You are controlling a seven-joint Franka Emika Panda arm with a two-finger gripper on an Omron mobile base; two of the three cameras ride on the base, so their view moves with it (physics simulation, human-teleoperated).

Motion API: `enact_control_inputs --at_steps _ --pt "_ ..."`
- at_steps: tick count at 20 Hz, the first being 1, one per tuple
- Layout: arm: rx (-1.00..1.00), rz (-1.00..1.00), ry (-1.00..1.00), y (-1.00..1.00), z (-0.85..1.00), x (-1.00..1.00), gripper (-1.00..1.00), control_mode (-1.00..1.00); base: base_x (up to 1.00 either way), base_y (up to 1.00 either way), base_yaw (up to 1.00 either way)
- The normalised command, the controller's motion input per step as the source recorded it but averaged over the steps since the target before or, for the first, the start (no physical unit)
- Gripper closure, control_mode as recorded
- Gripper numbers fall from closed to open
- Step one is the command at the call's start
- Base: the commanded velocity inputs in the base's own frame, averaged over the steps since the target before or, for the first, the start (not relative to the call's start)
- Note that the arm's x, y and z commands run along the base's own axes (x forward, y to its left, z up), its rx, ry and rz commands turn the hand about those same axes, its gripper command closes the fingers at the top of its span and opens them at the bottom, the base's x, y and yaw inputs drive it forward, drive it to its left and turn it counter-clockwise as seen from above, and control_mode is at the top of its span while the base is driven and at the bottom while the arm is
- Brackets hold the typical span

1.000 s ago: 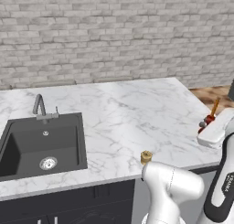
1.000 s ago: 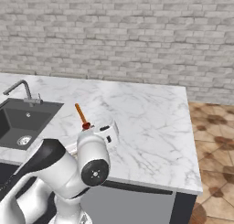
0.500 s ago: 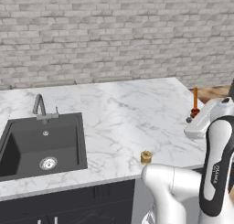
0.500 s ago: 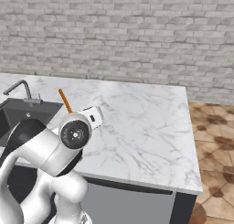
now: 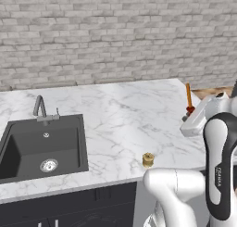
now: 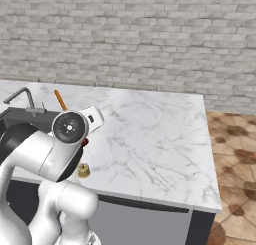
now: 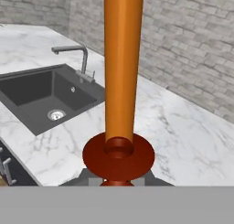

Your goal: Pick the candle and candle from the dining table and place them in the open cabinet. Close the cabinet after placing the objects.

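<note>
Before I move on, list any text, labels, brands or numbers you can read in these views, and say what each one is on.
Nothing can be read as words.
Arm: a short line of small light lettering runs down its dark side panel in the left base view, too small and blurred to read.
Candle, small brass holder, tap, sink, dining table, brick wall: no lettering.

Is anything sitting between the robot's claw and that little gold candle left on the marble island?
Nothing on the dining table blocks the small gold candle, but the gripper is shut on the tall orange candle in its red holder, held above the marble. That one has to be put away first.
</note>
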Motion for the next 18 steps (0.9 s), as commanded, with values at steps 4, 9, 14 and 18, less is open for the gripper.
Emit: enact_control_inputs --at_steps 4,9,14,18 --pt "0.00 0.00 0.00 0.09 0.00 0.00 1.00 -1.00 0.00 0.00 0.00" --pt "-0.03 0.00 0.00 0.16 0.00 0.00 1.00 -1.00 0.00 0.00 0.00" --pt "-0.04 0.00 0.01 0.21 0.00 0.00 1.00 -1.00 0.00 0.00 0.00" --pt "-0.07 0.00 0.04 0.24 0.00 0.00 1.00 -1.00 0.00 0.00 0.00"
